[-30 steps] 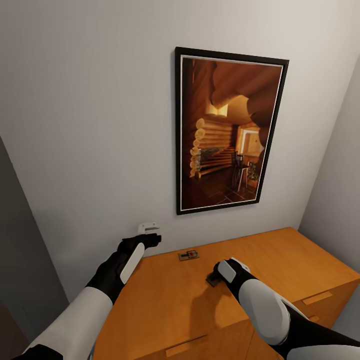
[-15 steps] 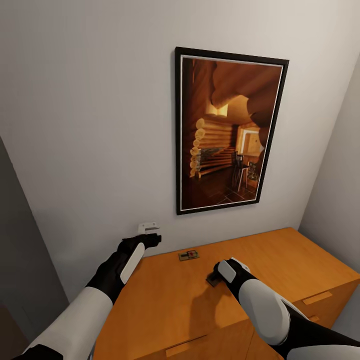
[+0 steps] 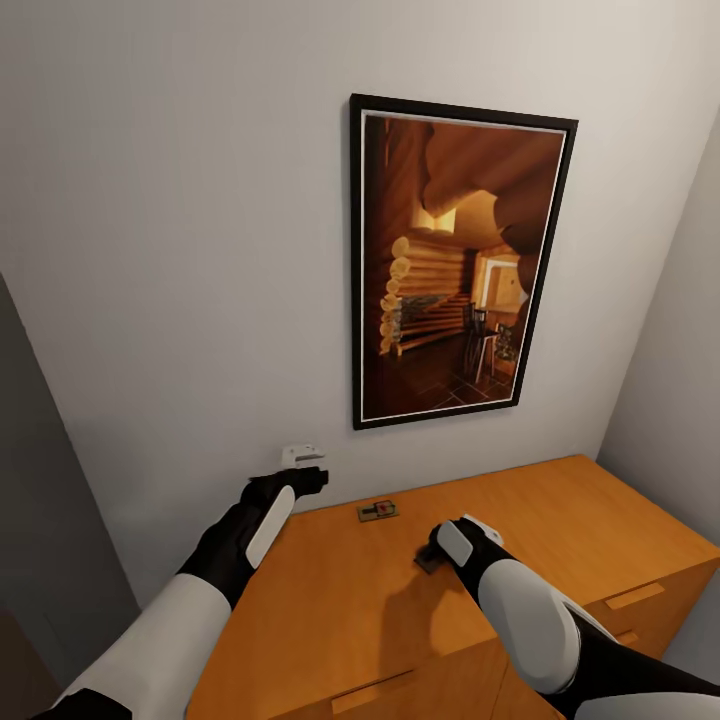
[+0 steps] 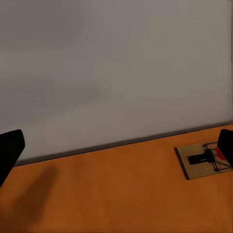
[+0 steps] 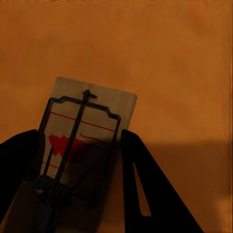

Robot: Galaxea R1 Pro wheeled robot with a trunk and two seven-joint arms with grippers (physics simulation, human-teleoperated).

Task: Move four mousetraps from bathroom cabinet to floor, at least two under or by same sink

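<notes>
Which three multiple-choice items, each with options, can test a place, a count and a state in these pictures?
1. Where does the far mousetrap lie?
A. on the cabinet top near the wall
B. on the floor
C. in a drawer

2. How many framed pictures hang on the wall?
A. one
B. two
C. three

3. How does the right tool stand?
A. fingers on both sides of a mousetrap
B. open in free air
C. holding a drawer handle

Key: 1 A, the far mousetrap rests on the cabinet. 2 A, one framed picture. 3 A, the right tool flanks the near mousetrap.
</notes>
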